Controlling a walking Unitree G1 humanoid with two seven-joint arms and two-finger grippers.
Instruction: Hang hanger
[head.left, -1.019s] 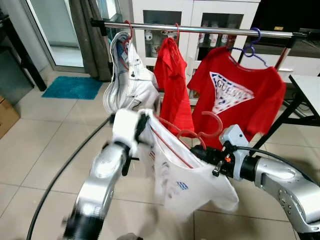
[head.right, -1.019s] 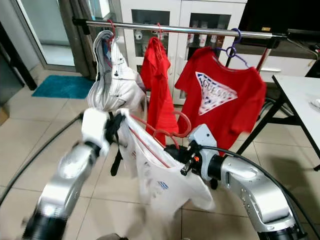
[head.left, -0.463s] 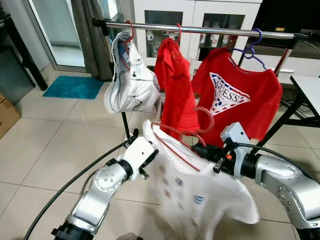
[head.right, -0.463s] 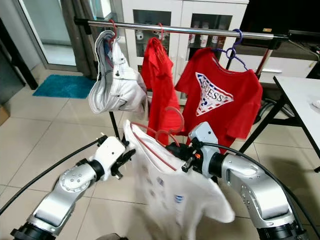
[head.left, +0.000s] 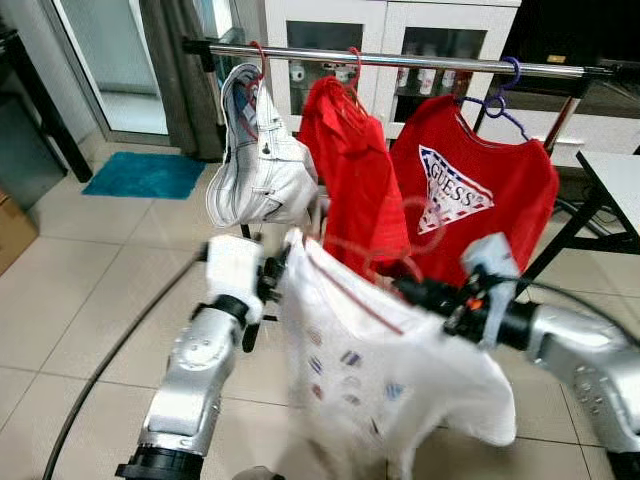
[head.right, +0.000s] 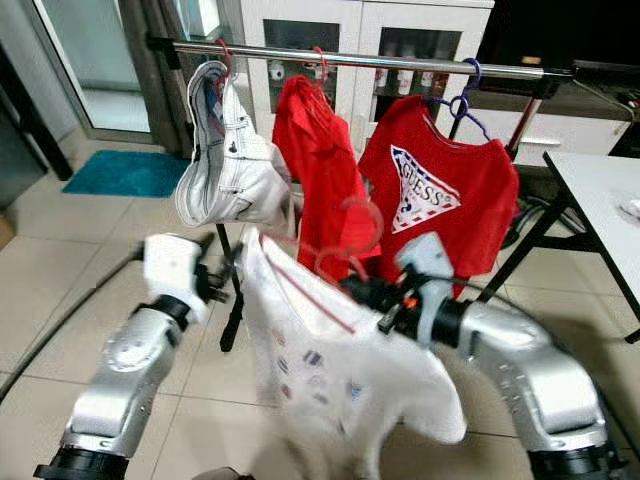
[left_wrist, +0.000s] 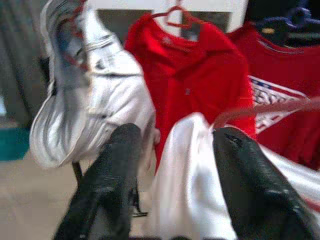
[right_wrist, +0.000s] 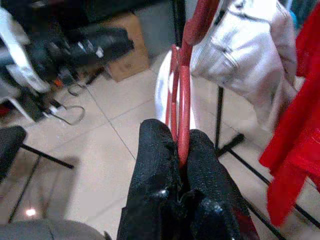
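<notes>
A red hanger (head.left: 398, 240) carries a white printed T-shirt (head.left: 375, 370), held in front of me below the silver rail (head.left: 400, 60). My right gripper (head.left: 420, 292) is shut on the hanger's neck (right_wrist: 184, 90), seen close up between its fingers (right_wrist: 155, 165). At the shirt's left shoulder, my left gripper (head.left: 272, 275) is open; its fingers (left_wrist: 115, 170) straddle the white cloth (left_wrist: 185, 185). On the rail hang a white jacket (head.left: 255, 160), a red shirt (head.left: 355, 170) and a red logo shirt (head.left: 480, 200) on a purple hanger (head.left: 505, 95).
A stretch of bare rail lies between the red shirt and the purple hanger. A white table (head.left: 615, 170) stands at the right, a white cabinet (head.left: 400, 25) behind the rack. A teal mat (head.left: 145, 172) lies on the tiled floor, and a black cable (head.left: 110, 360) runs through the air to my left gripper.
My left arm dropped away from the shirt half a second ago and has risen back to its left shoulder. The right gripper and hanger shifted slightly right; the shirt swings.
</notes>
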